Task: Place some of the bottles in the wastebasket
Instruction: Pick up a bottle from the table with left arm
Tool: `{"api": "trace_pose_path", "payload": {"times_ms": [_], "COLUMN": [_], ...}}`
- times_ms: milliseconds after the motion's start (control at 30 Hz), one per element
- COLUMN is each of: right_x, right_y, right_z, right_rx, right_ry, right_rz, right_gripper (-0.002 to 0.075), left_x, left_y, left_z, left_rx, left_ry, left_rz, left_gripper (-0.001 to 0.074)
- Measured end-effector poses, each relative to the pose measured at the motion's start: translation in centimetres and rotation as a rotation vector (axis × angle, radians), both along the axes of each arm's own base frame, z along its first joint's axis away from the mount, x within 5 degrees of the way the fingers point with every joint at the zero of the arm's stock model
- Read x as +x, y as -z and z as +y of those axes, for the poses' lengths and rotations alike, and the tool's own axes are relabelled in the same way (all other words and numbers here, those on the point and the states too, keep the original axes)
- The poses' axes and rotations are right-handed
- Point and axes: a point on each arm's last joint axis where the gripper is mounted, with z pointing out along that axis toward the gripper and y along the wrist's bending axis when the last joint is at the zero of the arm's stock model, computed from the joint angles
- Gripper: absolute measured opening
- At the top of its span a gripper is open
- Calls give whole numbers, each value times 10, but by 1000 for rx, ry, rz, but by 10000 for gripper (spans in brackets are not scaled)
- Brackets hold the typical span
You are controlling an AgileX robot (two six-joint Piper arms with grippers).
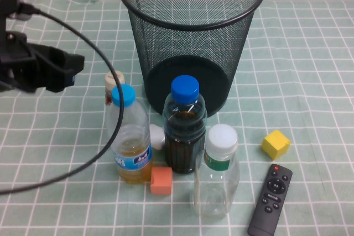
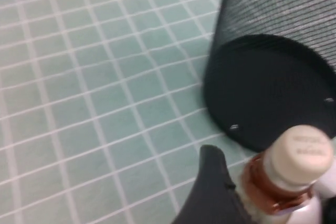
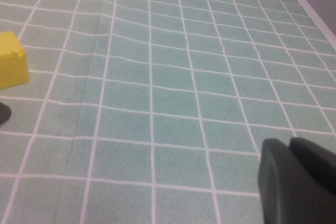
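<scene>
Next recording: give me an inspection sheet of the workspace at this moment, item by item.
Surface: green checked tablecloth.
Job's things: black mesh wastebasket upright at the back; small brownish bottle standing left of its base; clear white-capped bottle standing in front.
Clutter: blue-capped yellowish bottle, dark blue-capped bottle, orange block, yellow block, remote.
Grippers: left gripper above the table left of the brownish bottle, holding nothing. Right gripper shut, low over bare cloth, seen only in its wrist view.
Cables: black cable looping from the left arm across the yellowish bottle.
Surroundings: pale wall behind.
</scene>
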Motion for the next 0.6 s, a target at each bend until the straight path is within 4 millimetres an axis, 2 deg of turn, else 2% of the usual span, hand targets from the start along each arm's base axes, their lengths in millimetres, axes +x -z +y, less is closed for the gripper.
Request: {"api": "trace_pose_path", "payload": {"times_ms": [200,300,433,600], "right_x": [0,0,0,0], "right_y": [0,0,0,0], "right_z": [0,0,0,0], "right_rx": [0,0,0,0], "right_ry": [0,0,0,0], "right_rz": [0,0,0,0], "right_gripper": [-8,-8,-8,-8], "left_x": [25,34,38,45], "left_y": [4,16,25,26], "left_z": [9,11,4,0], "left_rx": [-81,-18,93,144], "left_ry": [89,185,387,468], "left_rz": [28,-7,-102,-234], "left_gripper": [436,435,435,435]}}
